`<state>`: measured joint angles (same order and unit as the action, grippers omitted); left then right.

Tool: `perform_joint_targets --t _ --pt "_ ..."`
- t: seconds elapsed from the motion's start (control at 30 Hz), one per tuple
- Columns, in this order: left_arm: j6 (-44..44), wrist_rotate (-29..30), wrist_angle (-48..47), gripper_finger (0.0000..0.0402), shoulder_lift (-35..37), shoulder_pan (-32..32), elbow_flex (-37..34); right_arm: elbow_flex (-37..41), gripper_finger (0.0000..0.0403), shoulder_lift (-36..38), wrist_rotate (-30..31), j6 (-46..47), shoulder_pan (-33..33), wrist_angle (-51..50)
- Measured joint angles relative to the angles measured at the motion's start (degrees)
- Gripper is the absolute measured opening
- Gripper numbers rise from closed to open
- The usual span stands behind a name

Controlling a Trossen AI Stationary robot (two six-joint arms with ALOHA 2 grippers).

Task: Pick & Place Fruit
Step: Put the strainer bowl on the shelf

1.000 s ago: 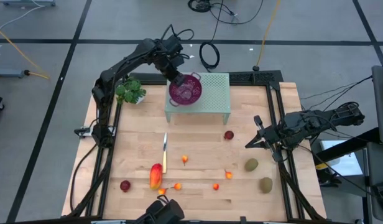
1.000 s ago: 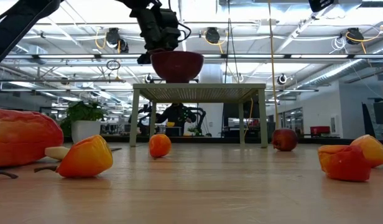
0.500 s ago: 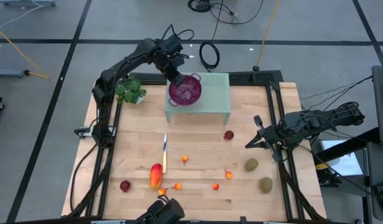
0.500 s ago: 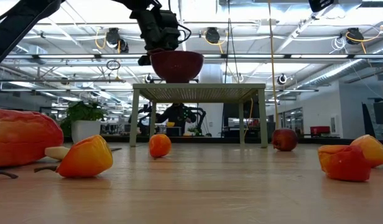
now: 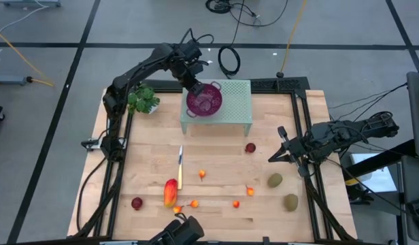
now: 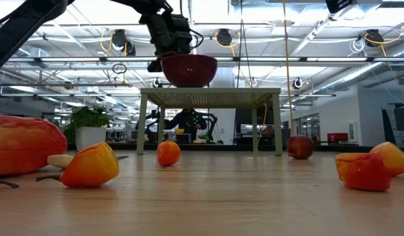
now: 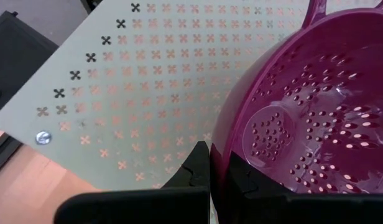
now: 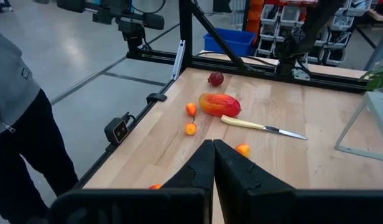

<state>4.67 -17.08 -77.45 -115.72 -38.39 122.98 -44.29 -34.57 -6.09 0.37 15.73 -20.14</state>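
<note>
The left gripper (image 7: 217,167), jaws clamped on the purple colander's (image 5: 203,100) rim, has nudged it slightly along the green rack (image 5: 235,102) — a bowl being placed. The fruit (image 5: 170,192) lies untouched on the counter (image 5: 223,211); right gripper (image 5: 271,158) waits, jaws closed on nothing

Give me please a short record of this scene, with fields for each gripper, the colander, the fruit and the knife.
left gripper: shut on the rim of the purple colander, holding it over the pale green perforated stand
right gripper: shut, empty, waiting at the table's right side
colander contents: no fruit inside
fruit: mango, two kiwis, dark red balls and small orange pieces, all lying on the table
knife: flat on the table, beside the mango
</note>
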Motion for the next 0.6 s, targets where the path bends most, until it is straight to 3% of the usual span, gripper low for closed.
perform_joint_targets --t 0.6 --pt "-1.3 2.4 0.7 0.0001 -0.2 -0.9 0.0 0.0 0.0004 0.0 0.0 0.9 0.0 0.0"
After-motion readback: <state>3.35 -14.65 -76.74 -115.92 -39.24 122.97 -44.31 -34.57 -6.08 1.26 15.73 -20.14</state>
